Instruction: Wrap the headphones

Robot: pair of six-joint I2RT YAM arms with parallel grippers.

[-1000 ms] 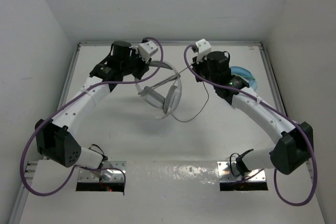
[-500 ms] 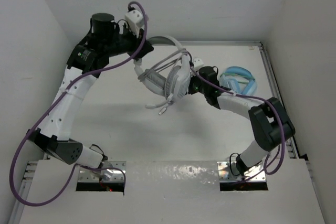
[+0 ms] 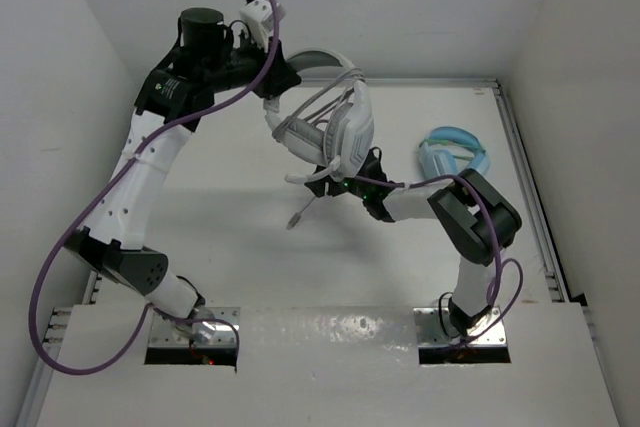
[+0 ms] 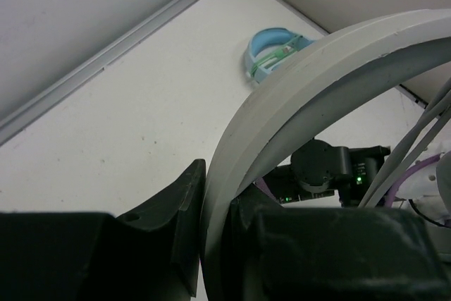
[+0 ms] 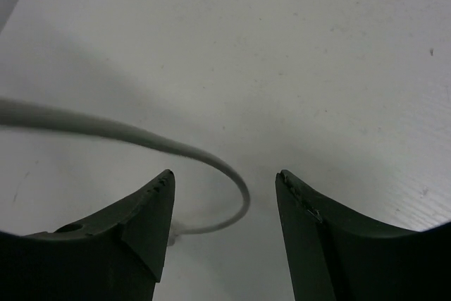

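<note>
The left tool (image 4: pixel 215 202) pinches the rigid headband (image 4: pixel 317 68) of the light headphones (image 3: pixel 335 132); the right tool (image 5: pixel 224 174) gapes wide around the limp cable (image 5: pixel 106 128), which probably slips unless gripped firmly

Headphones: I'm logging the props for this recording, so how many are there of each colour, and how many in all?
white-grey headphones: 1
light blue headphones: 1
Total: 2
</note>
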